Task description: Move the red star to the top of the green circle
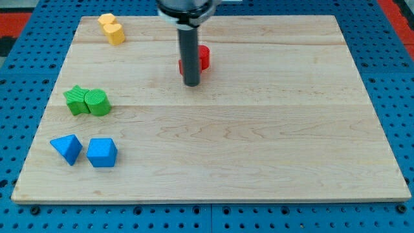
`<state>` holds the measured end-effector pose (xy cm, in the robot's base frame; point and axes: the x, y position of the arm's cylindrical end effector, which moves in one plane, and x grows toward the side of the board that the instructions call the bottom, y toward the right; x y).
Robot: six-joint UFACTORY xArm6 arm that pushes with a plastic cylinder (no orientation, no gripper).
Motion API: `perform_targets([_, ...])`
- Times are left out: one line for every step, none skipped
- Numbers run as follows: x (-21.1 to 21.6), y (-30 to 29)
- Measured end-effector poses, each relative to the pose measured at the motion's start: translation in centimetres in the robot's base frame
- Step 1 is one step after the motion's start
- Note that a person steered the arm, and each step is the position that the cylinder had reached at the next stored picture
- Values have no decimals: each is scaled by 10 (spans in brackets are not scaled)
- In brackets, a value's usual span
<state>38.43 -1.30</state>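
A red block (203,57), partly hidden behind the rod so its shape is unclear, lies near the board's top middle. My tip (192,84) rests on the board just below and touching or nearly touching the red block. The green circle (99,102) lies at the view's left, touching a green star (77,99) on its left side. The red block is far to the right of and above the green circle.
Two yellow blocks (112,29) sit together at the top left corner. A blue triangle (66,148) and a blue block (102,153) lie at the lower left. The wooden board (259,142) sits on a blue pegboard table.
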Motion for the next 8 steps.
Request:
perform_targets([-19,41])
perform_targets([-44,43])
perform_targets([-56,23])
perform_targets([-41,-30])
perform_targets([-24,-51])
perform_targets([-15,-38])
perform_targets([2,-67])
perform_targets([9,-98])
